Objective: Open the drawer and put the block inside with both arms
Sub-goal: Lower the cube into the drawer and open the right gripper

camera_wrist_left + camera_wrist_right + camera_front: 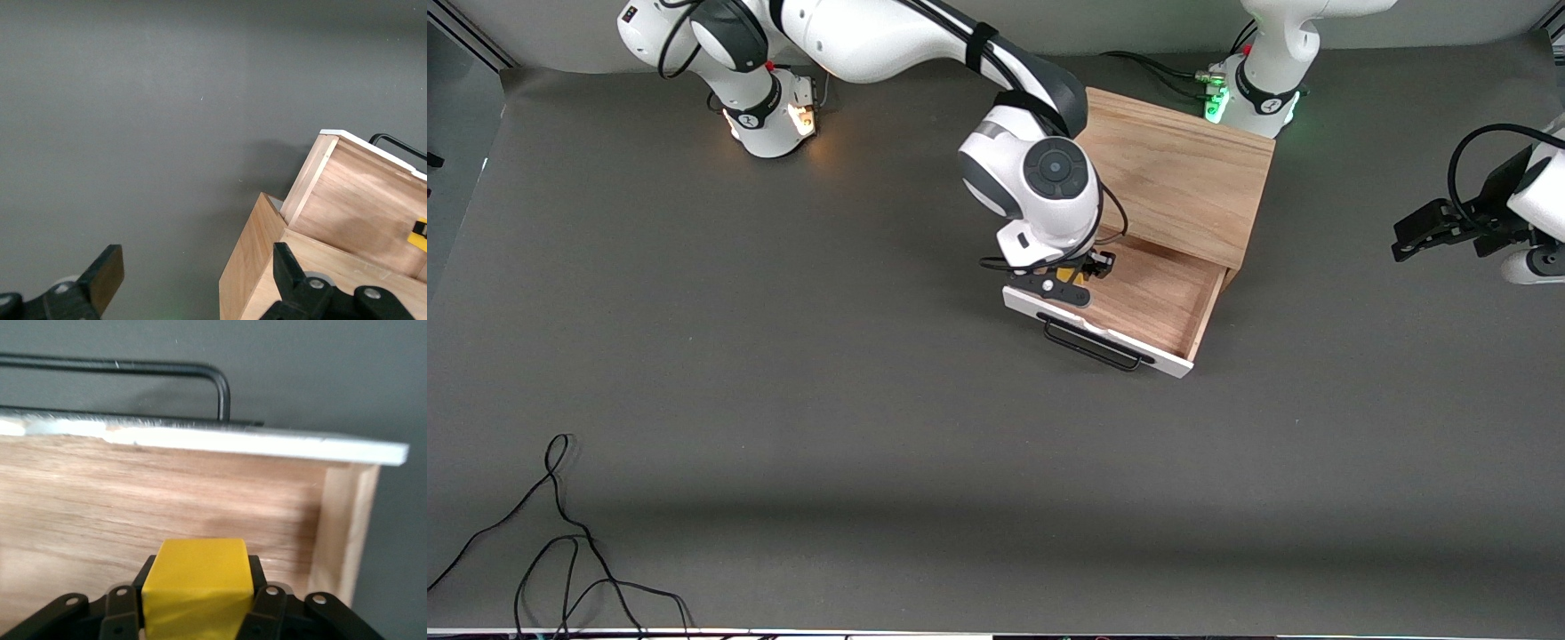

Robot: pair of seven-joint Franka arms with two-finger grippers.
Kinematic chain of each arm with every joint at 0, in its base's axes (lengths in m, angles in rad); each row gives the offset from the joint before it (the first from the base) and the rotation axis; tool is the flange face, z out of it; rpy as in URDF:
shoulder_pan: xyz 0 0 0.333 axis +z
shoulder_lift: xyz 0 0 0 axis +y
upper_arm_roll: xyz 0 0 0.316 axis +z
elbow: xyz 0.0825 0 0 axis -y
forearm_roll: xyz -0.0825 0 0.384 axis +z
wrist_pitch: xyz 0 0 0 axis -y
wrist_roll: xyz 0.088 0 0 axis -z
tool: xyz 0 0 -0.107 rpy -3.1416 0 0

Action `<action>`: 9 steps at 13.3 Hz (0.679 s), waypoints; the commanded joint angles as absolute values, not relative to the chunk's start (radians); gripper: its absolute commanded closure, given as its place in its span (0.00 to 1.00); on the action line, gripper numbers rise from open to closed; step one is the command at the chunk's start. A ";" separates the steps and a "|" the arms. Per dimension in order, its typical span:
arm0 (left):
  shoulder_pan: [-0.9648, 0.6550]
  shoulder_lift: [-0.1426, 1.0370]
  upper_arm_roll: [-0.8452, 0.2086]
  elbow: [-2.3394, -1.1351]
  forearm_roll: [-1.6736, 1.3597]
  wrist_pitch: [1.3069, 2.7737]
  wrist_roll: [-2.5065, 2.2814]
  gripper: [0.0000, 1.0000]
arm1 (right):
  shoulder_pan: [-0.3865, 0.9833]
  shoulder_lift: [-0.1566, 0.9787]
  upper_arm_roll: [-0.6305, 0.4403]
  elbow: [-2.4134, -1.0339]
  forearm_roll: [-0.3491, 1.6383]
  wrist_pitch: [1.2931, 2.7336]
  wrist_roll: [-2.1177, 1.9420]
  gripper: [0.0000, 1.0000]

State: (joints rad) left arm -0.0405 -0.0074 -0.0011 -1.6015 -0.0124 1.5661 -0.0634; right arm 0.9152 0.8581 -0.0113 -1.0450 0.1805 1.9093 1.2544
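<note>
The drawer (1138, 298) of the light wooden box (1183, 173) stands pulled open, its white front panel and black bar handle (1092, 345) facing the front camera. My right gripper (1069, 283) is shut on the yellow block (1071, 278) and holds it inside the open drawer, close to the white front panel at the right arm's end. In the right wrist view the block (198, 590) sits between the fingers over the wooden interior (133, 500). My left gripper (1427, 231) is open and empty, waiting over the bare table at the left arm's end; its view shows the box's corner (257, 260).
Loose black cables (560, 551) lie on the grey table near the front camera at the right arm's end. The arm bases (774, 111) stand along the table's edge farthest from the front camera.
</note>
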 commanded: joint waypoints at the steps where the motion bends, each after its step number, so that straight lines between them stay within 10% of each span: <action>1: -0.063 -0.005 0.021 -1.586 -0.006 1.551 -0.020 0.00 | 0.927 0.893 -0.018 -1.002 0.190 1.913 1.344 1.00; 6: -0.069 -0.012 0.021 -1.586 0.017 1.540 -0.002 0.00 | 0.925 0.916 -0.020 -1.006 0.189 1.936 1.350 1.00; 7: -0.069 -0.012 0.021 -1.586 0.018 1.534 -0.002 0.00 | 0.925 0.917 -0.023 -1.011 0.184 1.940 1.351 0.55; 9: -0.071 -0.011 0.020 -1.585 0.017 1.528 -0.002 0.00 | 0.925 0.919 -0.026 -1.011 0.184 1.942 1.350 0.27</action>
State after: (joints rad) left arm -0.0489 -0.0071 0.0033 -1.6003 0.0009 1.5557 -0.0175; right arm 0.9220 0.9021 -0.0197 -1.0444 0.1805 1.9397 1.3257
